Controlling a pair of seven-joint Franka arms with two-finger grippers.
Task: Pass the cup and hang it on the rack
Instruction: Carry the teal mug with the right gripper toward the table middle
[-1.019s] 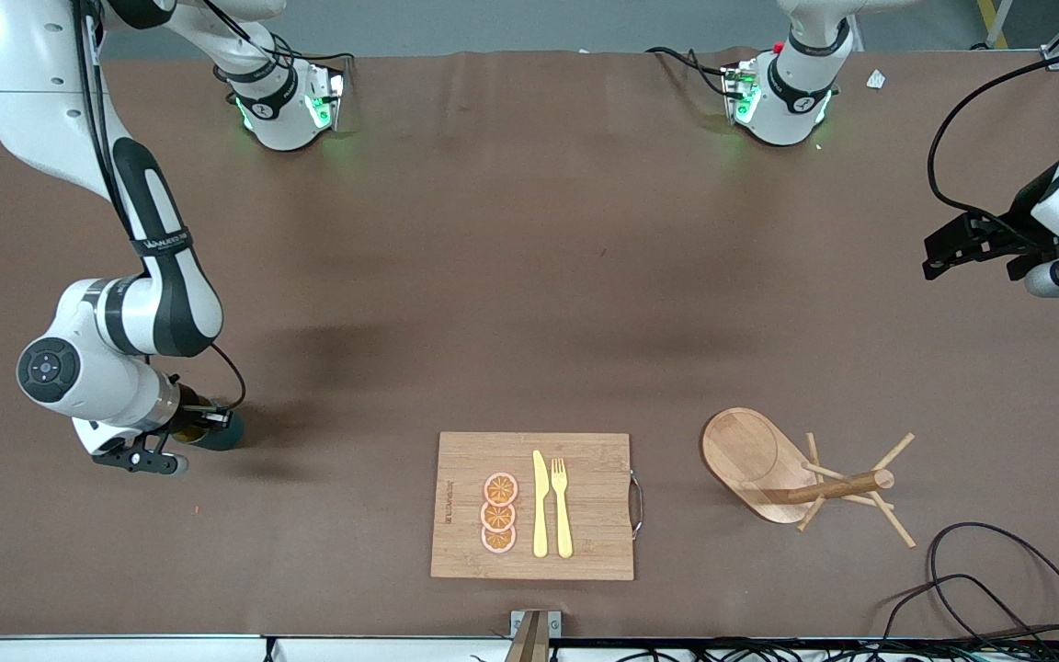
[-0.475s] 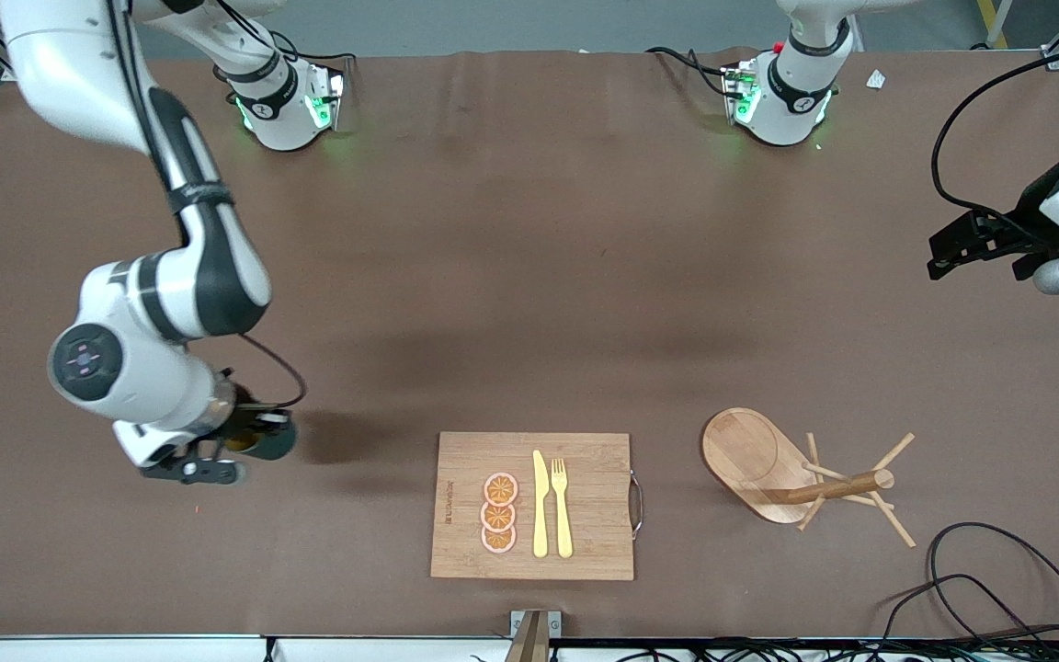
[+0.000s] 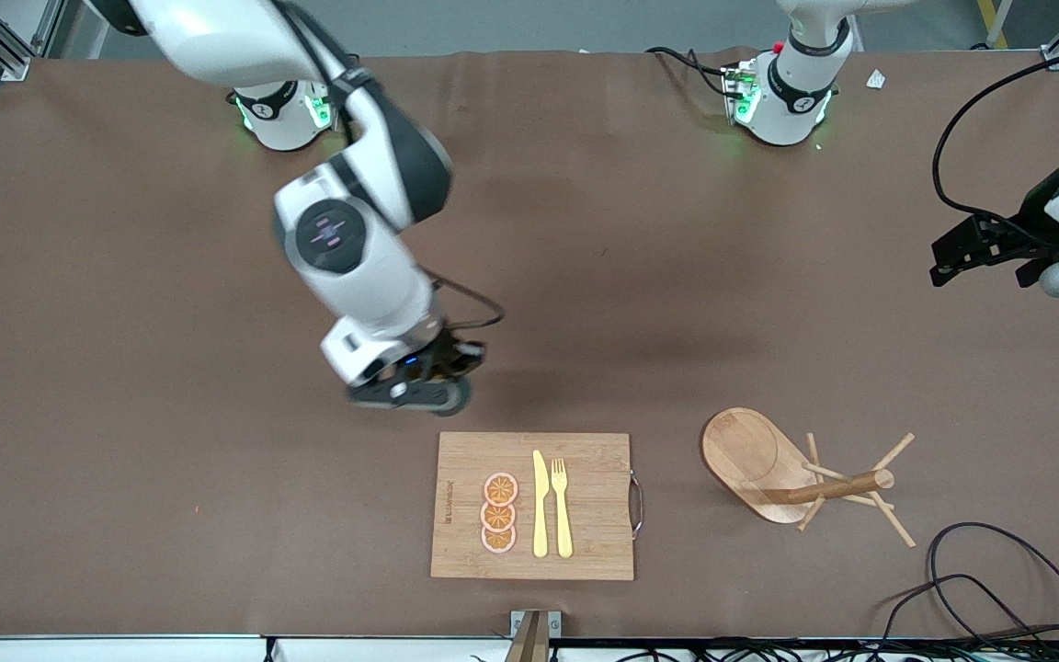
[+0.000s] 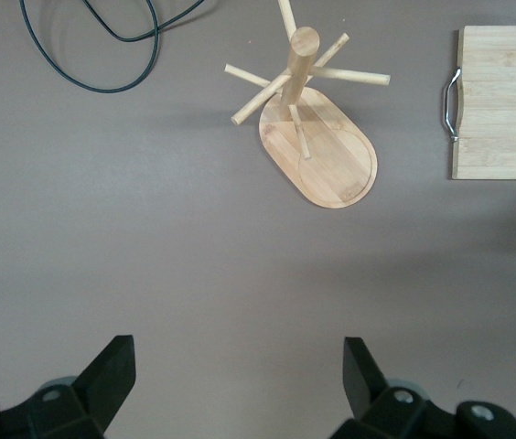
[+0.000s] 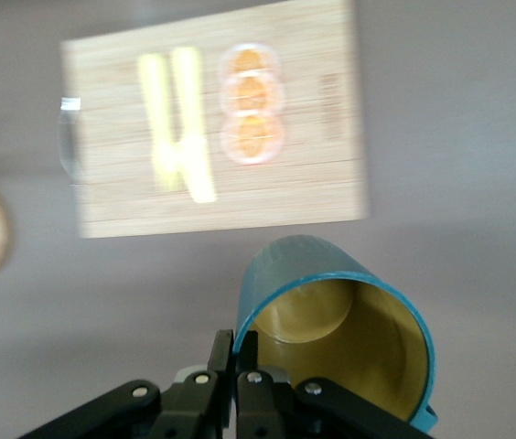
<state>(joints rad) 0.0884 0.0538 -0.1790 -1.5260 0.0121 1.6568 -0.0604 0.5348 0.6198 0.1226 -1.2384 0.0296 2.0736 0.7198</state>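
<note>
My right gripper [image 3: 442, 379] is shut on the rim of the cup [image 5: 336, 320], a teal mug with a mustard-yellow inside. It holds the cup in the air over the bare table just beside the cutting board's far edge; in the front view only a bit of the cup [image 3: 456, 395] shows under the hand. The rack [image 3: 791, 473], a light wooden mug tree, stands toward the left arm's end of the table; it also shows in the left wrist view [image 4: 317, 137]. My left gripper [image 3: 962, 250] is open and empty, waiting high over the table's left-arm end.
A bamboo cutting board [image 3: 585, 542] with orange slices [image 3: 499, 513], a yellow knife [image 3: 540, 504] and fork [image 3: 562, 506] lies near the front edge. Black cables [image 3: 998, 579] coil near the front camera by the rack.
My right arm has lifted the cup and swung it from the right-arm end of the table toward the middle, up to the cutting board. The left arm has barely moved.
</note>
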